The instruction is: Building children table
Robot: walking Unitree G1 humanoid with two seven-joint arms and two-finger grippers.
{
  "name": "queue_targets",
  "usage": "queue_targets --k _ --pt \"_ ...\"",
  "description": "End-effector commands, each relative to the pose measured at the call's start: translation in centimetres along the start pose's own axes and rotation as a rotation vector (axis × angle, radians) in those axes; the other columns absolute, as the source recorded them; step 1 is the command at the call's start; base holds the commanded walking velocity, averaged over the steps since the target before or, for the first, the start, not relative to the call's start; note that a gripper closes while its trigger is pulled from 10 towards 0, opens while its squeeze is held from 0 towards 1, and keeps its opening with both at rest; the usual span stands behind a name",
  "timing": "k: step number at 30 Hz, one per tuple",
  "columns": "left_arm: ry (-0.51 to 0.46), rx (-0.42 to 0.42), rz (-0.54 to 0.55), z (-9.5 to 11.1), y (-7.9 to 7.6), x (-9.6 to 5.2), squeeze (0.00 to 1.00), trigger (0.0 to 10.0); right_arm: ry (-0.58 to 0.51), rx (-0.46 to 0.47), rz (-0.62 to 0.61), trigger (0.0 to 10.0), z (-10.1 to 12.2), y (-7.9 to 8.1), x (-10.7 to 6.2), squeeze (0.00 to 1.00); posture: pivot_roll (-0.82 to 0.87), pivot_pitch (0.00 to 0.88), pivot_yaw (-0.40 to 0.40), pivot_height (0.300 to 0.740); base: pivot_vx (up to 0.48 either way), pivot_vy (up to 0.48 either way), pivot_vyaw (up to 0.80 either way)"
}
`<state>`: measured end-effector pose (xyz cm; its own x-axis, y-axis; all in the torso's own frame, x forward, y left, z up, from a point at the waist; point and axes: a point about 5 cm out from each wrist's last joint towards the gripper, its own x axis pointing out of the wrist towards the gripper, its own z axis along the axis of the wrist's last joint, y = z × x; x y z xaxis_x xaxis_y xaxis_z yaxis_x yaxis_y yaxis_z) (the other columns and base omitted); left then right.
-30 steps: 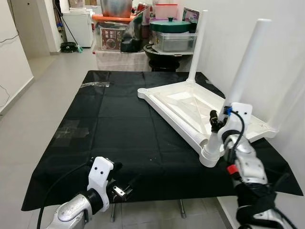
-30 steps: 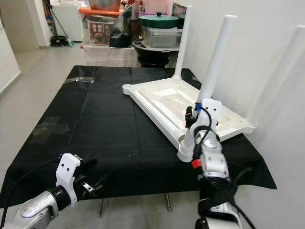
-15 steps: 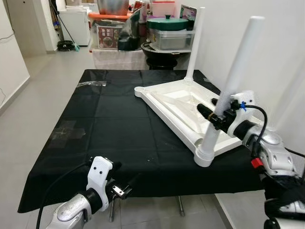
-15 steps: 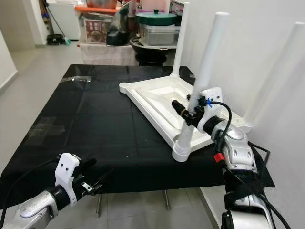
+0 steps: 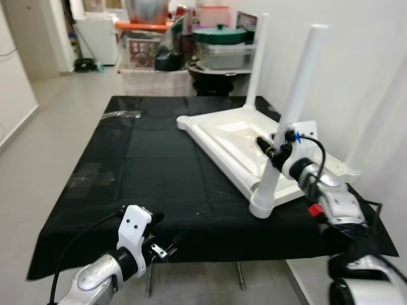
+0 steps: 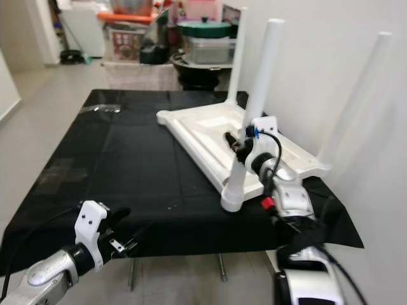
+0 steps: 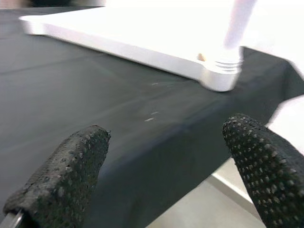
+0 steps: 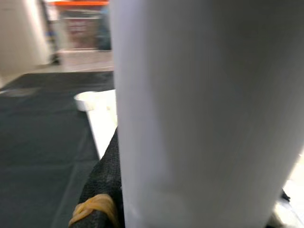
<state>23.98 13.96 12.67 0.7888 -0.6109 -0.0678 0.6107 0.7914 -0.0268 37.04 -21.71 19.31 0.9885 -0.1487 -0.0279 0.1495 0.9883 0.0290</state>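
White table leg (image 5: 289,121) stands upright, clamped by right end effector (image 5: 272,149).

a black cloth (image 5: 152,165) covers the table, with clear tape (image 5: 124,114) at its far side. beyond stand a green-lidded pot (image 5: 219,35) and a white appliance (image 5: 95,37).

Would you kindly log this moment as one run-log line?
right gripper: shut on near table leg | left gripper: open, idle at cloth edge | tabletop: upside down
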Motion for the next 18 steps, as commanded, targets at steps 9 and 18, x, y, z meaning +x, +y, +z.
queue_targets --k 9,18 --pt "0.022 -0.003 0.007 -0.5 0.0 -0.1 0.0 10.0 0.152 -0.097 -0.271 0.0 -4.3 1.7 -3.8 0.0 0.07 0.0 -0.068 0.74 0.0 0.0 0.0" --pt "0.021 -0.009 0.01 -0.6 -0.2 0.0 0.0 10.0 0.108 -0.05 -0.147 10.0 -2.7 2.8 -2.1 0.0 0.06 0.0 -0.07 0.74 0.0 0.0 0.0"
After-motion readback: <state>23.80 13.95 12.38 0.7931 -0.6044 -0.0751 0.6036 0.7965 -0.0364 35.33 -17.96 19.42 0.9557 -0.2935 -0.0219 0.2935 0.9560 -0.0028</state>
